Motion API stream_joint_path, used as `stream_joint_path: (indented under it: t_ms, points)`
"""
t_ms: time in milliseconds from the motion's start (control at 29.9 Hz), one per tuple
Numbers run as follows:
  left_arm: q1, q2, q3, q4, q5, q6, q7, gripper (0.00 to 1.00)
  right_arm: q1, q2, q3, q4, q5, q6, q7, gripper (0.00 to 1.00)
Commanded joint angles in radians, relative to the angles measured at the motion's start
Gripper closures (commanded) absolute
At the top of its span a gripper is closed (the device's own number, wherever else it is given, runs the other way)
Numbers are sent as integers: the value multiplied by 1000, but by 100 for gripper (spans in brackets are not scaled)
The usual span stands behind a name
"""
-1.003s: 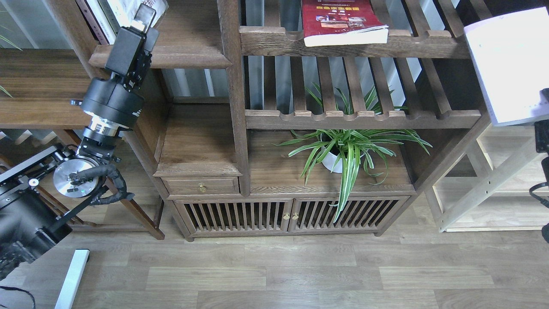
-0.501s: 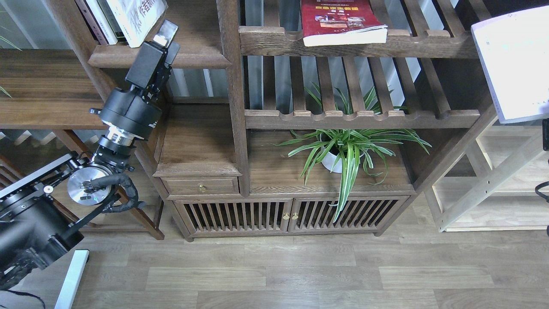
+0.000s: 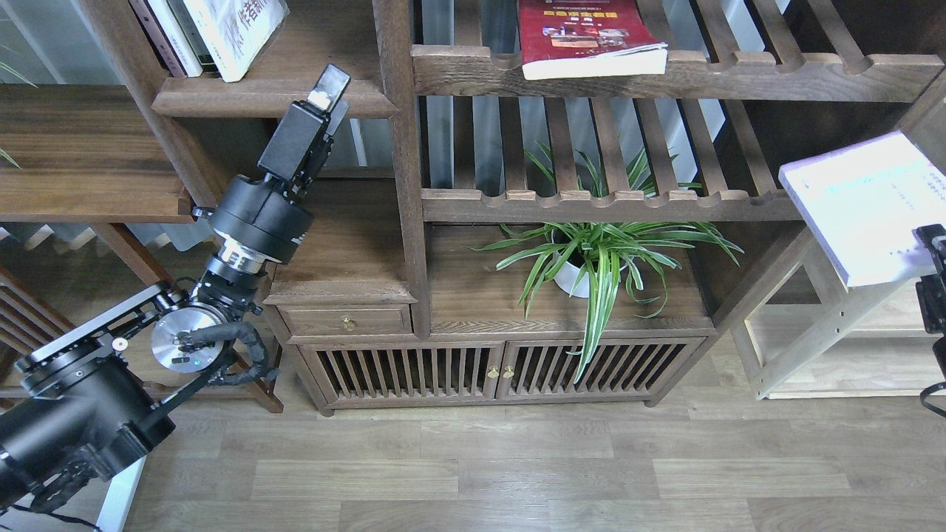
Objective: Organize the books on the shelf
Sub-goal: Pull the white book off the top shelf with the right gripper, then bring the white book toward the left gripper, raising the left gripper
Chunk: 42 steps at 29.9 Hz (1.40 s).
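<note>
Left claw (image 3: 330, 83): empty, pointing up and right at the moulded front edge of the shelf (image 3: 295, 97). Its fingers are seen from the side, so whether it is parted or closed cannot be told. Since half a second ago the whole left arm has swung right and slightly down; the claw was near the white book (image 3: 235, 33) and is now well clear of it, nearer the bookcase's centre post.

White book: leaning on the shelf at upper left, beside darker volumes, unchanged in place.

Red book (image 3: 587, 37): lying flat on the upper slatted shelf (image 3: 665, 74), page edge toward the viewer, unmoved.

Lavender book (image 3: 865, 207): at the right edge, tilted, lower edge held in the right claw (image 3: 933, 244). The claw is mostly cut off by the frame edge. The book has dropped from the upper right corner to beside the lower slatted rail and now lies flatter, cover facing up.

Plant (image 3: 599, 258): in a white pot on the cabinet top, unchanged.
</note>
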Motion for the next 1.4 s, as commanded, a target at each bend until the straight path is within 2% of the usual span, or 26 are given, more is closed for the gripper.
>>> stream_joint_path:
  t_ms: [0,134,301,435,669,1036,1371]
  points:
    - [15,-17,15,8,1,0,8,3,-3,12,-27,6,-40,0,1,98]
    - [53,-70,22,8,-1,0,34,4,9,24,-77,13,-59,0,1,98]
    - [87,-130,22,11,-10,0,123,6,26,34,-101,14,-65,0,1,98]
    - [93,-187,22,18,-21,0,158,7,36,34,-101,14,-65,0,1,98]
    - [95,-322,19,86,-112,0,178,11,78,40,-154,14,-65,0,5,98]
    - [95,-323,19,158,-151,0,178,8,191,113,-249,14,-65,0,5,98]
    - [98,-323,33,186,-149,0,180,8,266,119,-377,14,-71,0,5,98]
